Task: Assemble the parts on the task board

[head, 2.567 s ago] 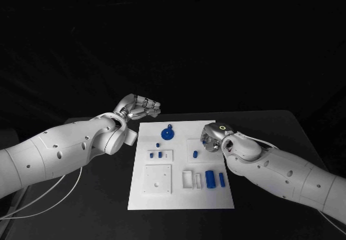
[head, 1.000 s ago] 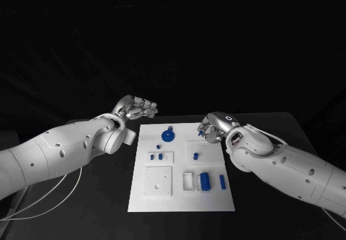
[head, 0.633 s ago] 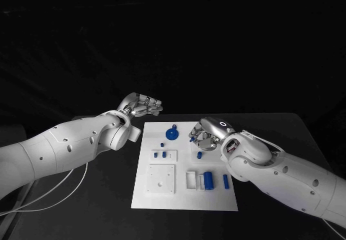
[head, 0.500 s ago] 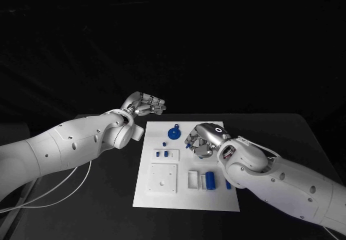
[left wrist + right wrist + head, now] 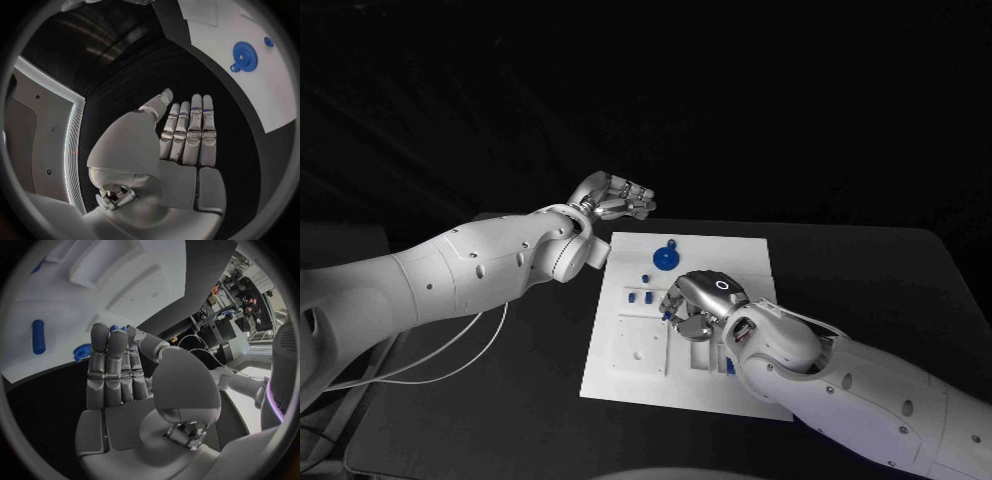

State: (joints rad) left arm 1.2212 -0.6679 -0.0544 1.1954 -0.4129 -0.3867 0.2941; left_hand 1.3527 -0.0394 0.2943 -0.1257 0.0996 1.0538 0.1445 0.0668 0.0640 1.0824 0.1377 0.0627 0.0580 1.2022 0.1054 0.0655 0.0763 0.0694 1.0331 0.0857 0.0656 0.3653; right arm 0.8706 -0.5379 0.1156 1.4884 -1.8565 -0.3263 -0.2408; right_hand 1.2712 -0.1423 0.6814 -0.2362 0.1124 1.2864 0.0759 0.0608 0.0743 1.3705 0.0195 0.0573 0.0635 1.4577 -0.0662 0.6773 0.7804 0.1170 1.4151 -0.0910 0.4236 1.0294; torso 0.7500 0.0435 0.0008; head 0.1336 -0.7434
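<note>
Item: task board point(image 5: 635, 375) — white plate on the black tabletop point(image 5: 877, 290), lying between my two arms, its long side running away from me.

Item: blue gear point(image 5: 666, 258) — flat on the far end of the board, seated or loose I cannot tell. From the left wrist it lies ahead of my fingertips, well apart from them.

Item: small blue pegs point(image 5: 640, 297) — a pair near the board's middle, just beside my right hand on its left side.

Item: blue cylinder point(image 5: 38, 336) — on the board, seen from the right wrist; its long axis runs roughly in line with my fingers, off to one side of them.

Item: left hand point(image 5: 619, 194) — hovering beyond the board's far left corner, over bare tabletop. Fingers straight and side by side in the wrist view, holding nothing.

Item: right hand point(image 5: 700, 299) — over the middle of the board, fingers bent and closed against the thumb, pointing down at it. A bit of blue shows at the fingertips: a small peg, which I grip.

Judgement: the right hand is far the nearer to the parts — the next placement falls to it, directly beneath its fingertips.
</note>
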